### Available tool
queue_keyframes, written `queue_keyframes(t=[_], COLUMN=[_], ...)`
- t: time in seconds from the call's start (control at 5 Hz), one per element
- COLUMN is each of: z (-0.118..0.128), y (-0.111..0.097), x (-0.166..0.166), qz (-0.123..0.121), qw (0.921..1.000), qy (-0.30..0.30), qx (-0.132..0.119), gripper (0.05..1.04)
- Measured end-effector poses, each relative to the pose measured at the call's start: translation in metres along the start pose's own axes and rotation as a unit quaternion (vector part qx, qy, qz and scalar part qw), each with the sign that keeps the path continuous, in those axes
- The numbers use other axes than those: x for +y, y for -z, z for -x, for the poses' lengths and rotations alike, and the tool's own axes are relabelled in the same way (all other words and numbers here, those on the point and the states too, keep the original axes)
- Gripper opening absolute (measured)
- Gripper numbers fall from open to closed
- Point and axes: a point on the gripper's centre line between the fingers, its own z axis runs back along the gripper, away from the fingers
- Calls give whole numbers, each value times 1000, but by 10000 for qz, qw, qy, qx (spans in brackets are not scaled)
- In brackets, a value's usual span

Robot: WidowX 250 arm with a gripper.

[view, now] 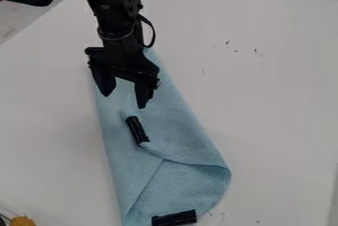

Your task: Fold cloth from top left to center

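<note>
Had the white table (271,96) under everything, presumably as a flat base for folding. Had the blue cloth (178,136) on top of that, running from the upper left-centre of the frame down to the bottom edge, narrow at the top and in overlapping layers lower down, probably from bringing loose parts inward. Had the black arm (116,25) in from the upper left of the frame, above the narrow end of the cloth, likely for reaching the top-left part from overhead. Had the gripper (124,101) pointing down over the upper stretch of fabric, left of the frame's middle, fingers set well apart with nothing between them, a stance suited to straddling an edge before a pinch. Could not tell touching from hovering at the tips. Had one black cylinder (137,130) on the cloth, left of the frame's centre, by a folded-over corner (149,146), and another black cylinder (174,218) at the bottom of the frame, both seemingly as weights against springing open. Had a yellow object (23,221) in the lower left, well apart from the fold, with no evident part in it
</note>
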Motion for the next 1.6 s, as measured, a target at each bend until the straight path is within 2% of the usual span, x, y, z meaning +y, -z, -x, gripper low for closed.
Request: queue_keyframes(t=[0.2, 0.4, 1.2, 1.4, 1.6], z=[4, -14, -112, -124, -124], y=[7, 10, 25, 35, 44], x=[-1, 7, 72, 80, 88], qz=[28, 2, -188, -135, -89], qw=[9999, 9995, 9940, 9935, 9939], qy=[18, 252, 1069, 1120, 1095], qx=[143, 179, -149, -162, -108], gripper=[1000, 1000, 1000, 1000, 1001])
